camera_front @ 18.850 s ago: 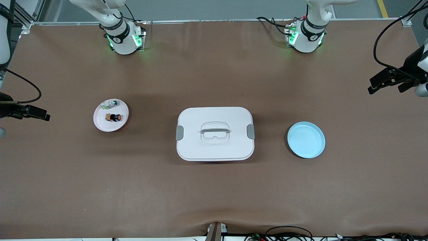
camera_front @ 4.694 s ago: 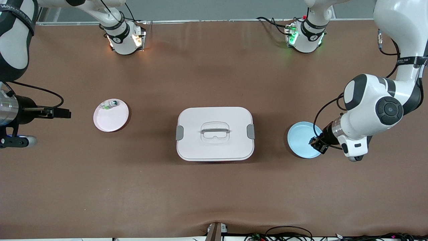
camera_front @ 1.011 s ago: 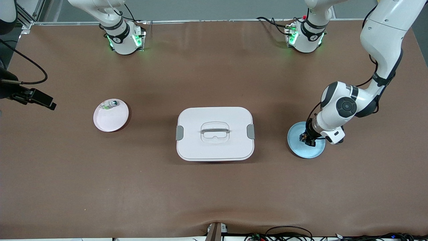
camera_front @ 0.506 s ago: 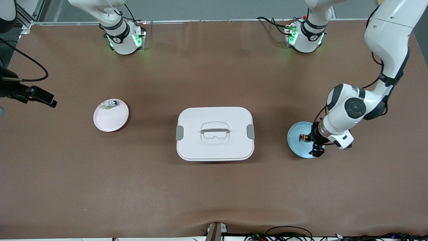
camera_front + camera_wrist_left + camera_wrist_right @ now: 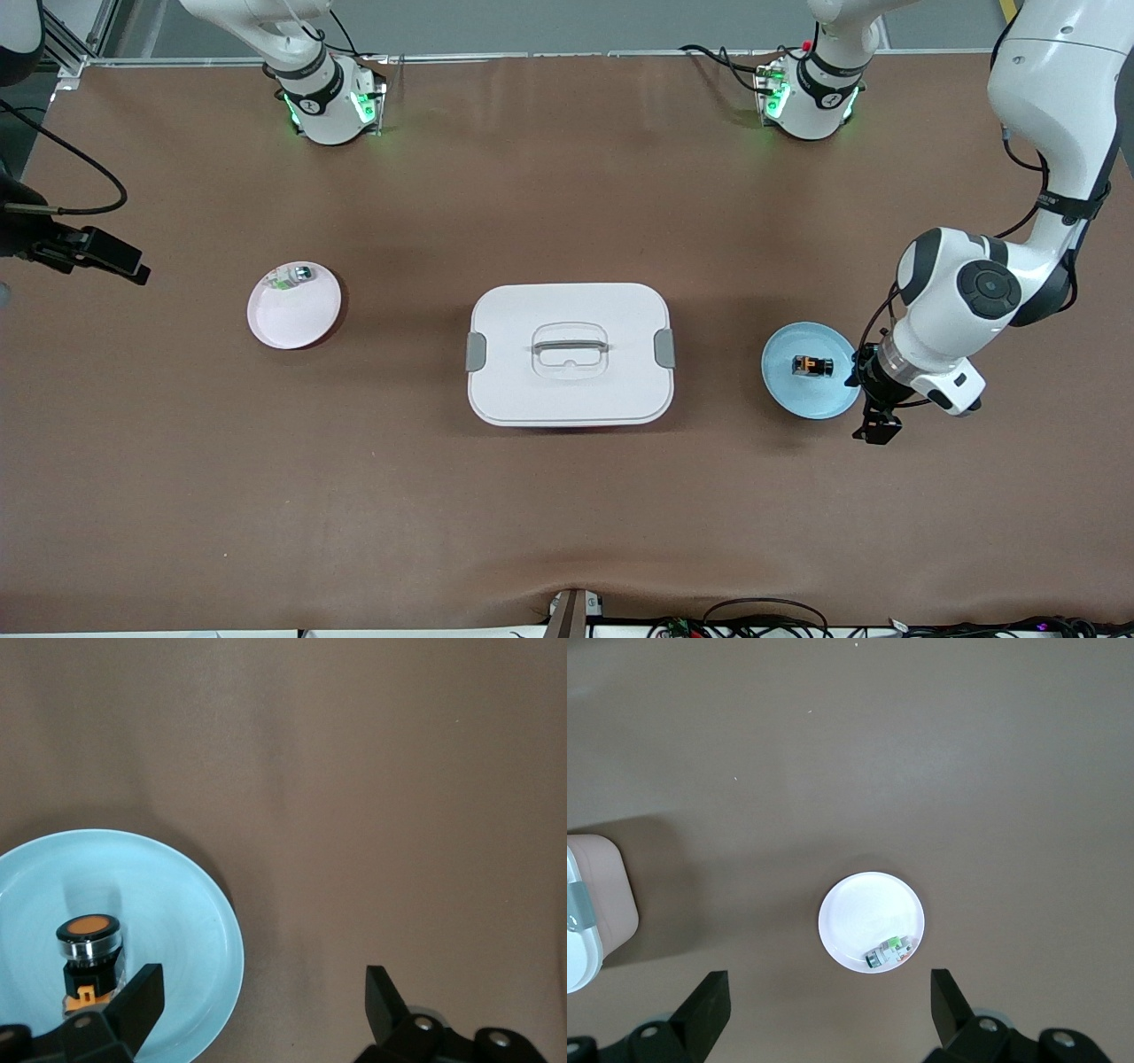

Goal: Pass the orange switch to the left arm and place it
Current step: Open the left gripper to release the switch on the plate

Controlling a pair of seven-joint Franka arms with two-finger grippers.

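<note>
Front view: the orange switch (image 5: 812, 365) lies on its side in the blue plate (image 5: 788, 394), which sits on the brown table (image 5: 567, 496) toward the left arm's end, well apart from the white box (image 5: 570, 390) at the table's middle. The left gripper (image 5: 873, 416) hangs just beside the plate's rim, over bare table at the side away from the box; it holds nothing and is clear of the switch. In the left wrist view its two fingers (image 5: 133, 1005) stand wide apart, released, with the switch (image 5: 89, 955) resting inside the plate (image 5: 190, 930) close to one fingertip but not between the pair; the orange button face points upward toward that camera. The right gripper (image 5: 102, 255) waits over the table's edge at the right arm's end, apart from the pink plate (image 5: 301, 321). In the right wrist view its fingers (image 5: 707, 1003) are likewise spread and empty, high above the pink plate (image 5: 864, 912), which carries a small silver-and-green part (image 5: 888, 952); a corner of the box (image 5: 594, 904) shows at the picture's edge.
</note>
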